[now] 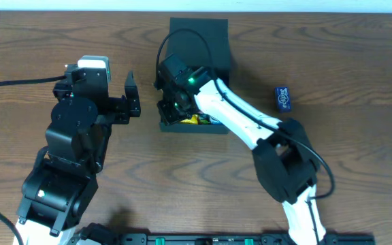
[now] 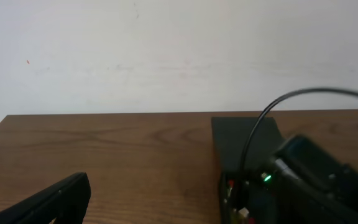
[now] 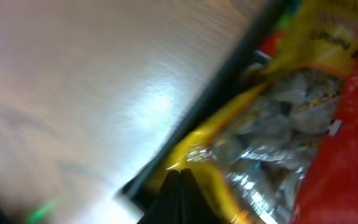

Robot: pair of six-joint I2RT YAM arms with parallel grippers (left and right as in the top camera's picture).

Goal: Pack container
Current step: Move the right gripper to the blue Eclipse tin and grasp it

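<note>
While the left end effector (image 1: 133, 95) hangs released over the bench (image 1: 359, 54), I note the right end effector (image 3: 179, 190) clenched inside the container (image 1: 197, 129) mid-bench, tips at a yellow packet (image 3: 197, 146); grip on it unclear. Lid flap (image 1: 199, 37) lies open behind.
</note>
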